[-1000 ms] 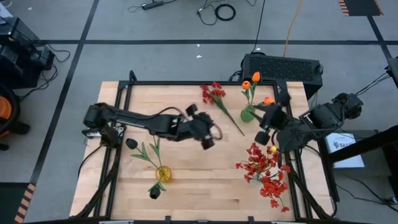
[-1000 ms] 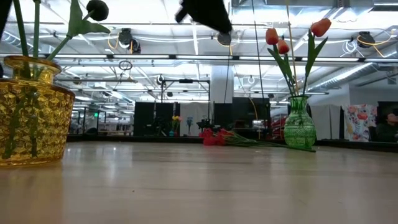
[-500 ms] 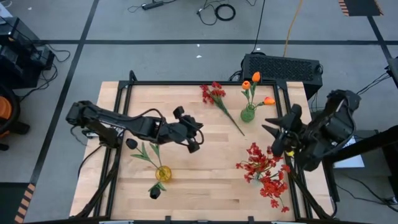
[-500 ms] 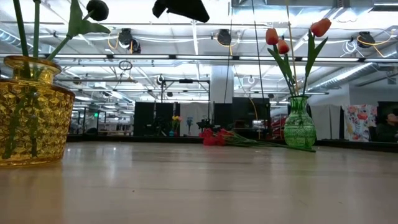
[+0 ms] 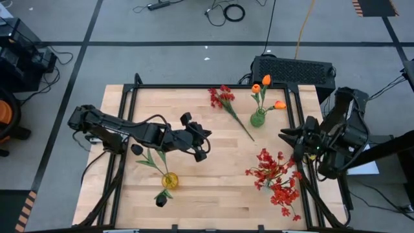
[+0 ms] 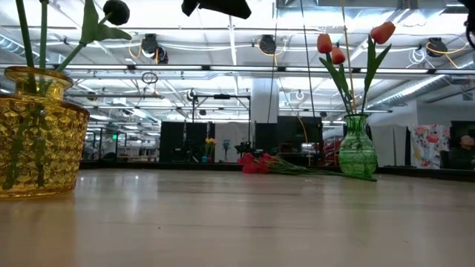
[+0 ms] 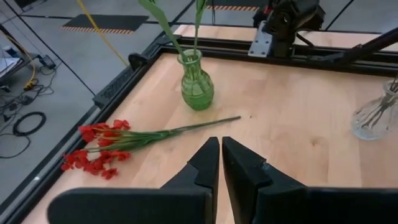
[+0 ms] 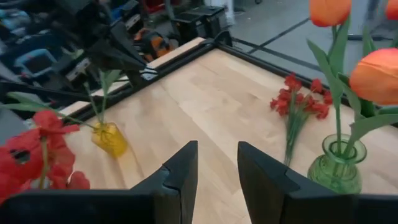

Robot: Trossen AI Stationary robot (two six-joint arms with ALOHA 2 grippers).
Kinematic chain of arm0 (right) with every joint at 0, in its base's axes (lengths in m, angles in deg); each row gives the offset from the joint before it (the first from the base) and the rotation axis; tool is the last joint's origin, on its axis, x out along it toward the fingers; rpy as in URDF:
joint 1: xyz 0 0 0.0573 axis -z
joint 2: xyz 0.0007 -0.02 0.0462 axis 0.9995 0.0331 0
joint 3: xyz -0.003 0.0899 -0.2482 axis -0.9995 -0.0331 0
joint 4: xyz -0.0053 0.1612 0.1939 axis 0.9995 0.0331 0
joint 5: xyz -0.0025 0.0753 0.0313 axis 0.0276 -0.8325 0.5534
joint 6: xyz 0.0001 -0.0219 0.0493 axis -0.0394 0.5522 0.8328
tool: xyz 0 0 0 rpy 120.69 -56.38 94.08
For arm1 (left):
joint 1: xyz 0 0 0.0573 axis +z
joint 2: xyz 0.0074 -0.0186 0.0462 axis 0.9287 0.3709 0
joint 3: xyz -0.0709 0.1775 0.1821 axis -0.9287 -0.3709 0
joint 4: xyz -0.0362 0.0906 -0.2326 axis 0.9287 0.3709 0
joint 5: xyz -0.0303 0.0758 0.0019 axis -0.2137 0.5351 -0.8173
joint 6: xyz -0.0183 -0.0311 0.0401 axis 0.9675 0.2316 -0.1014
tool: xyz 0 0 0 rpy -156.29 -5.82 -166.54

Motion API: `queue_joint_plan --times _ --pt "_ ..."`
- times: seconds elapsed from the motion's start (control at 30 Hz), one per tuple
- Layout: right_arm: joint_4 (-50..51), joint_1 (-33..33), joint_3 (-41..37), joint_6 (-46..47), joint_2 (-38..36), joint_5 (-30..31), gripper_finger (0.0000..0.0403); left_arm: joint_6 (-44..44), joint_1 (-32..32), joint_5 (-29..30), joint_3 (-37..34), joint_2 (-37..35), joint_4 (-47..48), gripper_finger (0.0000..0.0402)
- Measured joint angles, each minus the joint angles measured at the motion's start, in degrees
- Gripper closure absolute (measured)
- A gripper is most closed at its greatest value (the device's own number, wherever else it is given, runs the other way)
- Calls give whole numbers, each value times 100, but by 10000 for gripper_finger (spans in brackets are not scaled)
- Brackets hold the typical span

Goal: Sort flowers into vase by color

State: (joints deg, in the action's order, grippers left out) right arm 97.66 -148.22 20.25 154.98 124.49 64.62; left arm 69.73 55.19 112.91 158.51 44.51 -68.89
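Observation:
One red flower (image 5: 223,99) lies flat on the table at the far middle, its stem running toward the green vase (image 5: 257,118), which holds orange tulips (image 5: 266,81). A yellow vase (image 5: 169,180) near the front holds black flowers (image 5: 137,149). A clear vase (image 7: 376,118) at the right holds red flowers (image 5: 272,175). My left gripper (image 7: 219,155) hovers shut and empty above the table's middle (image 5: 204,137), pointing toward the lying red flower (image 7: 99,149). My right gripper (image 8: 217,168) is open and empty at the right edge (image 5: 284,136).
A black metal frame (image 5: 194,86) rims the table. A dark box (image 5: 294,68) sits behind the far right corner. Bare wood lies in the middle between the vases. In the low view my left gripper (image 6: 215,7) hangs high above the table.
My left gripper has drawn back toward the table's left, away from the lying red flower, then held still. My right gripper has pulled away from the green vase toward the right edge, sinking and rolling about its own axis. No flower or vase has moved.

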Motion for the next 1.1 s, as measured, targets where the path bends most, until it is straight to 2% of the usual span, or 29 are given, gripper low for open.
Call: queue_joint_plan --times 0.17,0.27,0.47,0.63,0.8,1.1 --pt "-246 -396 -181 -135 -513 364 298 -3 0 -1 0 0 2 373" --pt "-564 -586 -182 -535 -740 575 298 -5 0 -1 0 0 4 373" --pt "-858 -671 -539 -692 -673 112 298 -5 0 -1 0 0 0 373" --pt "-799 -664 -1231 -11 -454 -266 298 -15 0 -31 0 0 -126 373" --pt "-802 -664 -1826 629 -357 -890 298 -16 -2 -324 0 2 -265 373" --pt "-918 -453 -2410 1183 130 -1265 298 -16 -13 -370 0 2 -448 373"
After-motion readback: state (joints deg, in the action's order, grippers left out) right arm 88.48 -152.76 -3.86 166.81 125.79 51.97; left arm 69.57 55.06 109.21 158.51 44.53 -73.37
